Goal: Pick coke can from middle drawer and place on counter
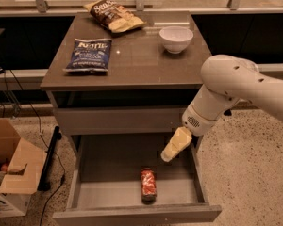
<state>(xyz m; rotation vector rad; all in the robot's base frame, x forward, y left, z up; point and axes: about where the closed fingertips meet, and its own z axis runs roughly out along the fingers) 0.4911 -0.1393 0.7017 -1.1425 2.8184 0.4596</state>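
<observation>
The coke can (148,184) is red with white markings and lies on its side near the front of the open middle drawer (108,199). The drawer is pulled out below the counter (132,62), a brown-grey slab on top of the grey cabinet. My gripper (169,154) hangs from the white arm over the right part of the drawer, above and to the right of the can, a short way apart from it. Its yellowish fingers point down and to the left. Nothing is in it.
On the counter lie a blue chip bag (89,54), a brown and yellow chip bag (114,14) and a white bowl (176,38). An open cardboard box (9,168) stands on the floor at the left. Cables run down by the cabinet's left side.
</observation>
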